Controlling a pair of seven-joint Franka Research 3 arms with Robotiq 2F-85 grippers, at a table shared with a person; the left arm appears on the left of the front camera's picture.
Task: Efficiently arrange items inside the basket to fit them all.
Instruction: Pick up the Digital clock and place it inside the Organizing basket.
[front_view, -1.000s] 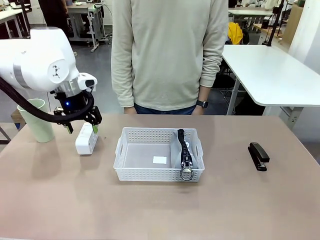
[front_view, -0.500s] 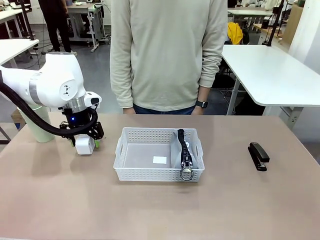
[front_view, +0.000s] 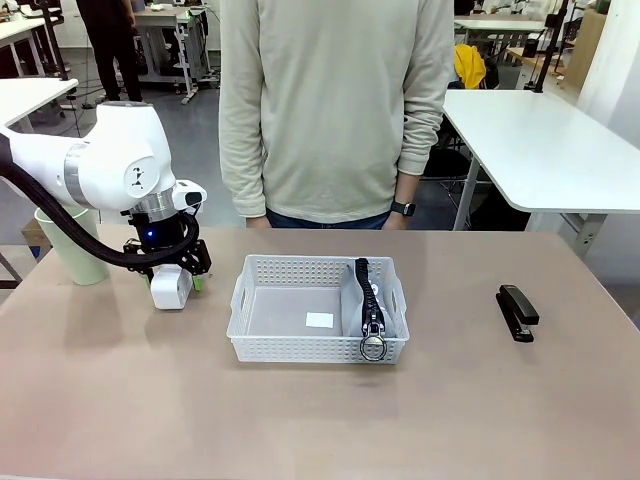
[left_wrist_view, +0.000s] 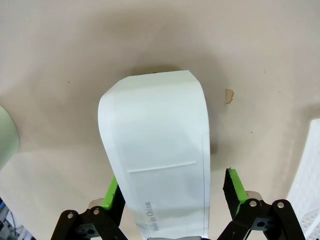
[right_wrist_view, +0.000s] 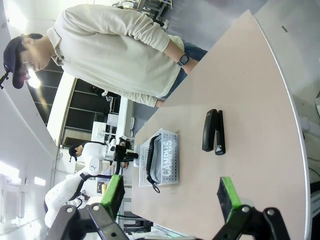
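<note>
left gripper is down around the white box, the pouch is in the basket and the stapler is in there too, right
No: the black stapler is not in the basket but on the table off to its right, as the front view shows. The rest holds: left gripper around the white box, grey pouch in the basket.

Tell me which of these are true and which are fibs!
1. The grey pouch lies inside the white basket. True.
2. The black stapler is in the basket too. False: it lies on the table, off to the basket's right.
3. The left gripper has its fingers on either side of the white box. True.
4. The pale green cup lies on its side. False: it stands upright.
5. The right gripper holds something. False: its jaws are open and empty.
</note>
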